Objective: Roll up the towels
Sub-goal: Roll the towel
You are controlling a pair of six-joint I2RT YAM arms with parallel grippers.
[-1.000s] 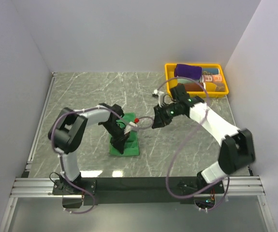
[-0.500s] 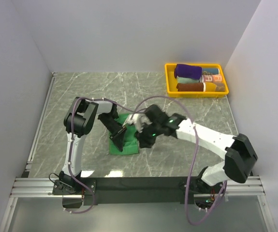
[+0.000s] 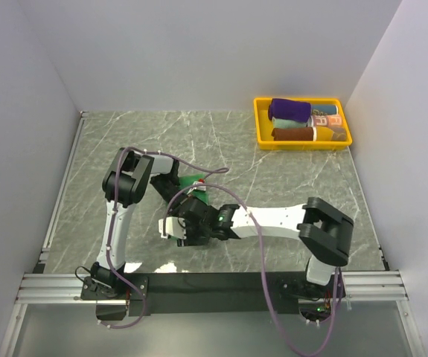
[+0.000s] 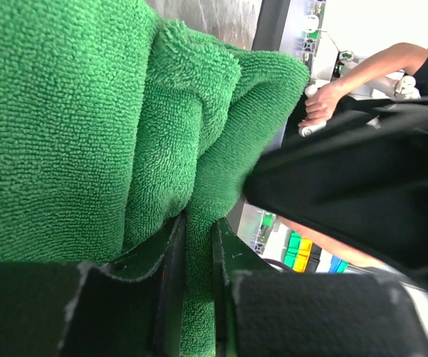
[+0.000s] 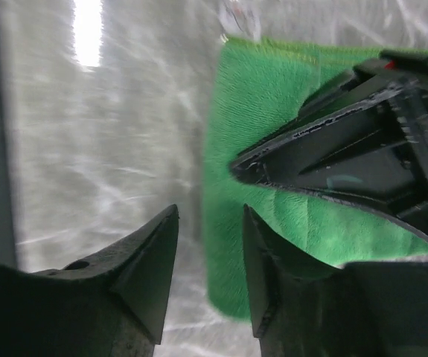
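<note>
The bright green towel (image 4: 65, 111) fills the left wrist view, bunched into folds. My left gripper (image 4: 197, 223) is shut on a fold of it. In the top view only a sliver of the green towel (image 3: 191, 181) shows, the rest lies under both arms. My right gripper (image 5: 210, 223) is open just above the towel's edge (image 5: 232, 245), one finger over the bare table, the other over the cloth. It sees my left gripper (image 5: 347, 160) lying on the towel. In the top view my right gripper (image 3: 176, 227) is low at the towel's near-left side. The dark purple towel (image 3: 288, 110) lies rolled in the tray.
The yellow tray (image 3: 260, 126) at the far right holds several rolled cloths, among them a brown one (image 3: 292, 134). The right arm (image 3: 273, 219) stretches low across the marble table (image 3: 124, 134). White walls stand on three sides. A black rail (image 3: 214, 282) runs along the near edge.
My right arm has swung left and down from beside the towel to its near-left edge, now lying across it. My left gripper has stayed on the green towel.
</note>
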